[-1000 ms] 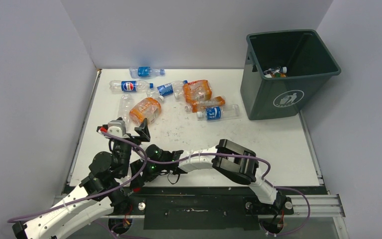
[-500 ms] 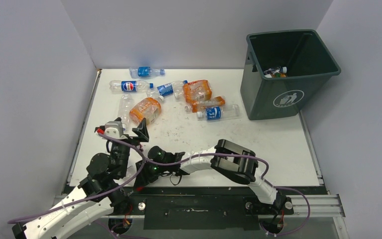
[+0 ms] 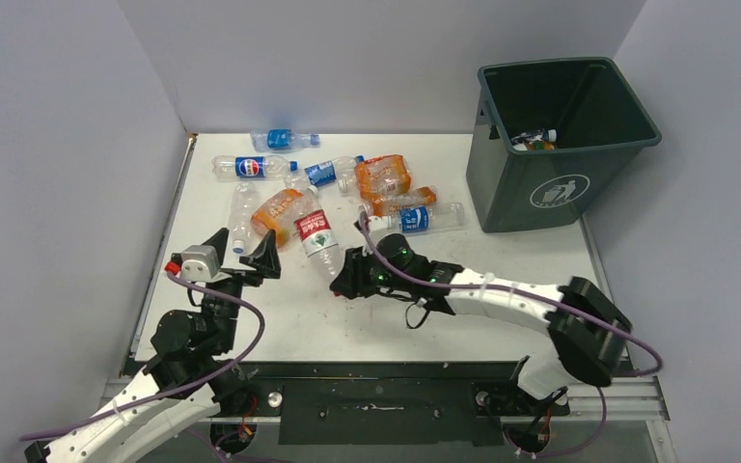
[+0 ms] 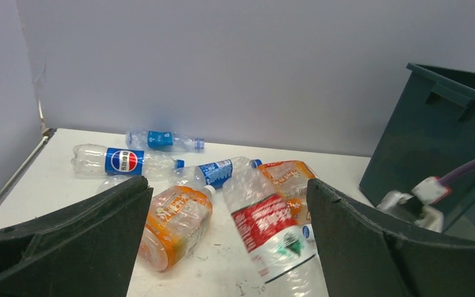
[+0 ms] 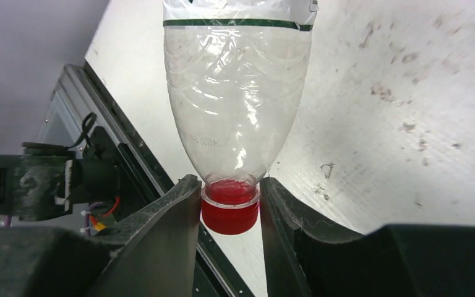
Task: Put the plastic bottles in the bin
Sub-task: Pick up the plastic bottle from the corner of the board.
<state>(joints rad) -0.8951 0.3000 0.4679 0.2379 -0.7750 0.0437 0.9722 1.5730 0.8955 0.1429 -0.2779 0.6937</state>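
My right gripper (image 3: 341,281) (image 5: 230,209) is shut on the neck of a clear plastic bottle (image 3: 315,238) (image 5: 238,99) (image 4: 271,230) with a red label and a red cap (image 5: 230,216). The bottle's body points away towards the pile. Several other plastic bottles lie at the back of the table: a Pepsi one (image 3: 248,167) (image 4: 119,161), an orange one (image 3: 280,207) (image 4: 174,224), another orange one (image 3: 384,177) and a blue-labelled one (image 3: 415,220). The bin (image 3: 540,193) (image 4: 436,142) stands at the back right with bottles (image 3: 535,141) inside. My left gripper (image 3: 239,253) (image 4: 227,192) is open and empty, left of the held bottle.
The white table (image 3: 502,289) has grey walls on three sides and a black rail along its near edge. A purple cable (image 3: 415,285) runs along the right arm. More bottles lie near the back wall, one with a blue label (image 3: 283,139) (image 4: 161,140).
The right arm swung from the near edge up and out towards the pile, its jaws shut on the red-capped bottle. The left gripper barely moved, still open.
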